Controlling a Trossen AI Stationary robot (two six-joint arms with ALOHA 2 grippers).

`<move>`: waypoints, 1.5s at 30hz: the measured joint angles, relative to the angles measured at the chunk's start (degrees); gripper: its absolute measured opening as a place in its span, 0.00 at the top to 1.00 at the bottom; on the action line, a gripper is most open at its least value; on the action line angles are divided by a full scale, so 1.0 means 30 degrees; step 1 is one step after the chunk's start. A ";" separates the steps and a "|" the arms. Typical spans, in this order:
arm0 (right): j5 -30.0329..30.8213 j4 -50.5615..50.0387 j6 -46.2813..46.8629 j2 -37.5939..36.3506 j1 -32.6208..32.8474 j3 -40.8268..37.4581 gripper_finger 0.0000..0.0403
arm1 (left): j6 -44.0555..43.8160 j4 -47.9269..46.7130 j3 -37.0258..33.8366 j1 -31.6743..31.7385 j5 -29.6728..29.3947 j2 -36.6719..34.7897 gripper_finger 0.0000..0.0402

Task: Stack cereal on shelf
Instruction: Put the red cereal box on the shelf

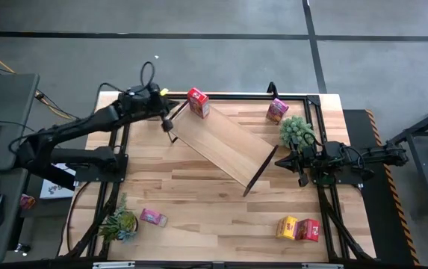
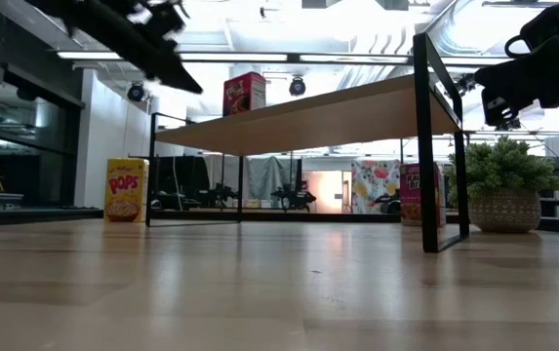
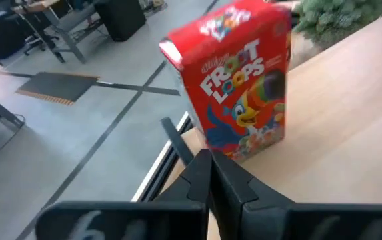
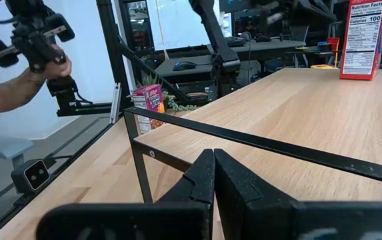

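The long light-wood shelf on thin black end frames (image 1: 225, 146) lies diagonally across the middle of the butcher-block counter (image 1: 199, 202). 1 red Froot Loops cereal box (image 1: 198, 103) stands upright on the far end of the shelf board; in the left wrist view it (image 3: 241, 87) sits near the board's edge. The left claw (image 1: 167, 123) hovers just beside that box, its fingers (image 3: 204, 180) pressed together and holding nothing. The right claw (image 1: 292, 160) waits at the shelf's opposite end frame, its fingers (image 4: 211, 180) likewise together and empty.

Judged progress: 1 box is placed and 5 boxes are left on the counter. These are a yellow box at the far left, a magenta box (image 1: 276, 110) at the far edge beside a green potted plant (image 1: 297, 131), a pink box standing upright (image 1: 152, 217) near a second small plant (image 1: 121, 223), and a yellow box (image 1: 287, 227) touching a red box (image 1: 308, 229) at the near right. The task looks to be at an early stage.

In the right wrist view, a person's hand (image 4: 47, 70) holds a dark device beyond the counter.
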 joint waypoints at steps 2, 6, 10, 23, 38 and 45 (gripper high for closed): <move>0.0000 0.0000 0.0000 0.0001 -0.0003 0.0000 1.00 | -0.0473 -0.1003 0.0007 0.0000 0.0014 -0.1397 1.00; 0.0000 0.0000 0.0000 0.0001 -0.0003 0.0000 1.00 | -0.1701 -0.2610 0.0015 0.0000 0.0574 -0.3776 1.00; 0.0000 0.0000 0.0000 -0.0003 -0.0001 0.0000 1.00 | -0.3039 -0.2186 -0.0648 -0.0002 0.2326 -0.5602 1.00; 0.0000 0.0000 0.0000 -0.0006 0.0004 0.0000 1.00 | -0.4379 0.8543 -0.7902 -0.0015 0.4780 -0.9317 1.00; 0.1485 0.6458 -0.0472 0.0001 -0.0003 0.0000 1.00 | -0.4184 0.9084 -0.8238 -0.0015 0.7060 -0.9225 1.00; 0.5090 1.0650 0.0186 0.0144 -0.0003 0.0604 1.00 | -0.3731 0.9054 -0.8240 -0.0015 0.6974 -0.9174 1.00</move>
